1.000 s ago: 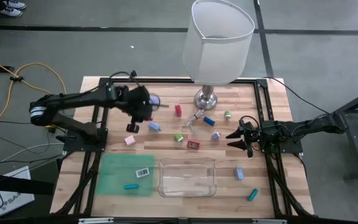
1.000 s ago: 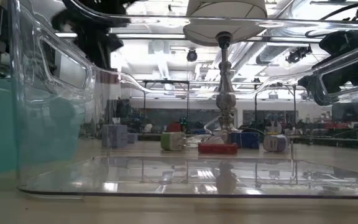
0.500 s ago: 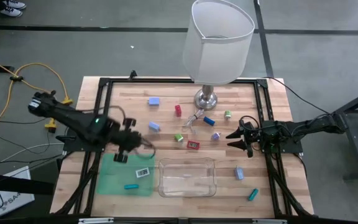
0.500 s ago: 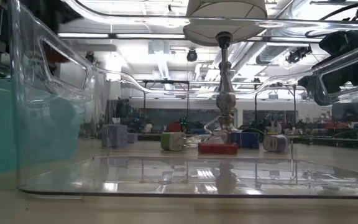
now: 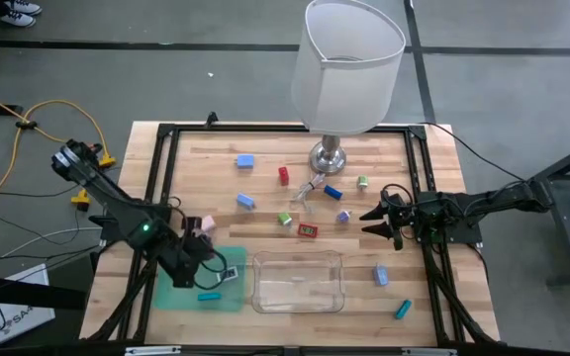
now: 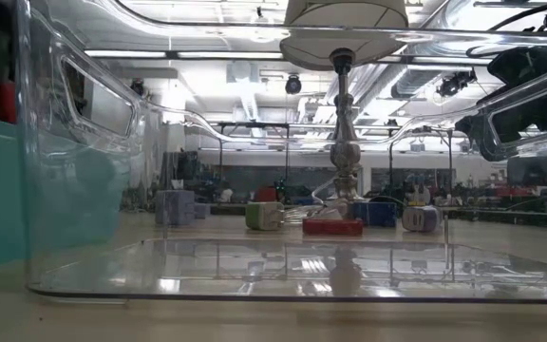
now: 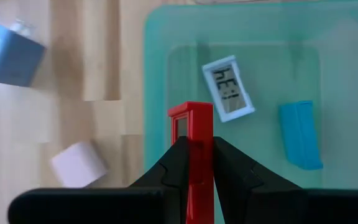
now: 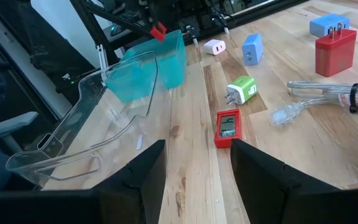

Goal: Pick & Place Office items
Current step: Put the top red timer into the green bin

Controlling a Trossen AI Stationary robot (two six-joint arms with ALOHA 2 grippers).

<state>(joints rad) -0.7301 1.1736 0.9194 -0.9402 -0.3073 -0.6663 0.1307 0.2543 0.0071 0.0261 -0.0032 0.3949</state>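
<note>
Since a second ago my left arm has swung from the middle of the table's left side, down to the green tray (image 5: 171,287) at the near left corner; half a second ago it was only at that tray's far edge, now it hangs over its middle. I read this as the carry ending and the release coming next. Largest first, all placed from the green tray: the lamp stands well off toward the far right; the clear tray (image 5: 298,282) lies just beside it on the right; the right arm waits beyond that tray, right gripper (image 5: 376,222) with its fingers spread and holding nothing. The loose office items lie scattered between the green tray and the lamp base, among them a green plug (image 8: 242,88) and a red clock (image 8: 227,127). Inside the green tray sit a white clock (image 7: 228,88) and a teal block (image 7: 300,134). A pink cube (image 7: 78,164) lies just outside its edge. The left gripper (image 7: 191,163) is closed down narrow on a red stick-shaped piece (image 7: 191,134), clamped upright between both fingers, above the tray floor beside the white clock.
</note>
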